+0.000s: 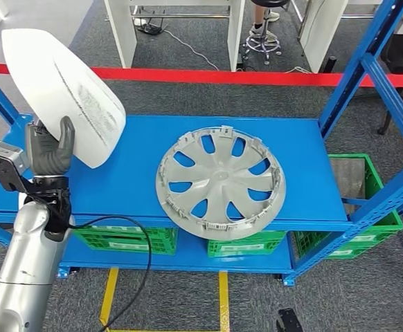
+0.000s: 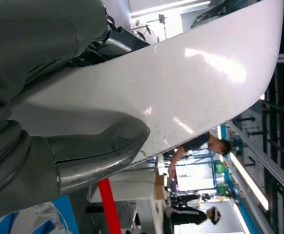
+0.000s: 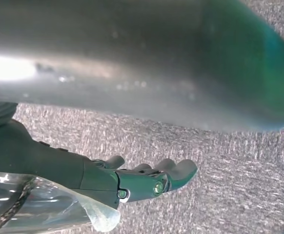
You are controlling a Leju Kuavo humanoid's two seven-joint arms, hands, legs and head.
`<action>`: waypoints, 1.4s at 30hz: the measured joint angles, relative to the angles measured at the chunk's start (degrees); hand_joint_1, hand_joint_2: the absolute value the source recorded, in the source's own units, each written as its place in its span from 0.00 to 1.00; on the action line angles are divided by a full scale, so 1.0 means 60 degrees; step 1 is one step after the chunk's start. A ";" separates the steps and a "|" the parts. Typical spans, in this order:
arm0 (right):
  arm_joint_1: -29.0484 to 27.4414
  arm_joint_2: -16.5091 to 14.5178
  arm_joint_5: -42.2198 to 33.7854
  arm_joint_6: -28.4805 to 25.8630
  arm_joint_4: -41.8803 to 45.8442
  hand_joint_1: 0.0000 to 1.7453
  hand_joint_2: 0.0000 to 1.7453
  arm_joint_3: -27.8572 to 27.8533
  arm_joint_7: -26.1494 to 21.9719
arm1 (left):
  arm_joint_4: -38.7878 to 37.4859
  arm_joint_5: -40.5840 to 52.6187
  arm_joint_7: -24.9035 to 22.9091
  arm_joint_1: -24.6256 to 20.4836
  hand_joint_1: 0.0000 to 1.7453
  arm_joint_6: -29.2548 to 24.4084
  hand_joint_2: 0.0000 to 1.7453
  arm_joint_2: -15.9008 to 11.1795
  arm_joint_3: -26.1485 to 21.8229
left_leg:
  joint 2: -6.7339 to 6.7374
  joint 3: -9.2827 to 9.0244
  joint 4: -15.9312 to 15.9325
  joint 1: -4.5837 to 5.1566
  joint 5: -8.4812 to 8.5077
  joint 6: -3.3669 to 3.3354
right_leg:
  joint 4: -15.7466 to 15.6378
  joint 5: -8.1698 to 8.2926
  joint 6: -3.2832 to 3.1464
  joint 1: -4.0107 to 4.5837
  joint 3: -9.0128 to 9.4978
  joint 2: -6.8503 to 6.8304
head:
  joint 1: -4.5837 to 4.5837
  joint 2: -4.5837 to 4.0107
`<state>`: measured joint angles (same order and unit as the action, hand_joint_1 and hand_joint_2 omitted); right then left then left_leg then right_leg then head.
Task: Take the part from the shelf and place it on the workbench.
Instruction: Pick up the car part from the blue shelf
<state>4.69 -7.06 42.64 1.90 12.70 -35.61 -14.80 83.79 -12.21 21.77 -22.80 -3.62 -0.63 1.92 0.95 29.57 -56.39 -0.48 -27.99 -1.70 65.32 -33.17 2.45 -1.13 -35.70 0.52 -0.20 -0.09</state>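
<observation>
My left hand (image 1: 49, 149) grips the white part (image 1: 64, 93) with its fingers, up over the blue shelf (image 1: 136, 173). My right hand (image 3: 133, 180) hangs loose, fingers apart, I think. I should carry it slowly.

Workshop floor — blue steel shelving (image 1: 304, 149), green crates (image 1: 369, 200), red barrier tape (image 1: 241, 76)

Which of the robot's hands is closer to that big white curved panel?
The left. Its left hand grips the white panel at its lower edge, holding it above the blue shelf. The right hand hangs over grey carpet, holding nothing.
</observation>
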 joint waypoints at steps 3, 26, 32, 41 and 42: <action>-0.0052 0.0012 0.0000 -0.0005 0.0000 0.00 0.00 0.0001 0.0008 | -0.0069 -0.0050 -0.0014 0.0080 1.00 0.0006 1.00 -0.0006 -0.0011 | 0.0029 0.0092 -0.0062 0.0002 0.0008 -0.0007 | 0.1431 -0.0393 0.0043 -0.0011 -0.0620 -0.0010 | -0.0004 0.0000; -0.0028 0.0047 -0.0059 -0.0049 -0.0022 0.00 0.00 0.0002 0.0092 | -0.0306 -0.0116 -0.0033 0.0107 1.00 0.0060 1.00 -0.0137 -0.0033 | -0.0137 -0.0360 -0.0139 0.0119 -0.0480 0.0249 | -0.1056 0.1631 -0.0202 0.0030 -0.0317 -0.0028 | 0.0058 0.0000; -0.0065 0.0048 -0.0062 -0.0051 -0.0036 0.00 0.00 0.0005 0.0099 | -0.0321 -0.0122 -0.0046 0.0102 1.00 0.0060 1.00 -0.0144 -0.0043 | -0.0021 0.0312 0.0014 0.0076 0.0225 -0.0023 | 0.0753 -0.0104 0.0029 0.0006 -0.0902 -0.0046 | 0.0008 0.0000; -0.0001 0.0051 -0.0053 -0.0056 -0.0040 0.00 0.00 0.0017 0.0142 | -0.0358 -0.0109 -0.0041 0.0290 1.00 0.0049 1.00 -0.0191 -0.0109 | 0.0005 0.1240 -0.0253 0.0137 0.0996 0.0227 | -0.1483 0.0227 -0.0095 0.0080 0.1438 -0.0052 | 0.0007 0.0000; -0.0018 0.0049 -0.0052 -0.0057 -0.0043 0.00 0.00 0.0020 0.0148 | -0.0360 -0.0095 -0.0034 0.0351 1.00 0.0039 1.00 -0.0206 -0.0127 | -0.0009 0.1279 -0.0259 0.0120 0.1044 0.0272 | -0.1496 0.0288 -0.0155 0.0063 0.1389 -0.0056 | -0.0002 0.0000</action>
<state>4.58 -6.76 42.33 1.56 12.44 -35.49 -13.91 81.64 -12.79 21.57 -20.69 -3.38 -1.86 1.16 0.90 37.24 -57.94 0.24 -21.72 -0.07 56.34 -31.44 1.52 -0.76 -27.37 0.19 -0.21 -0.09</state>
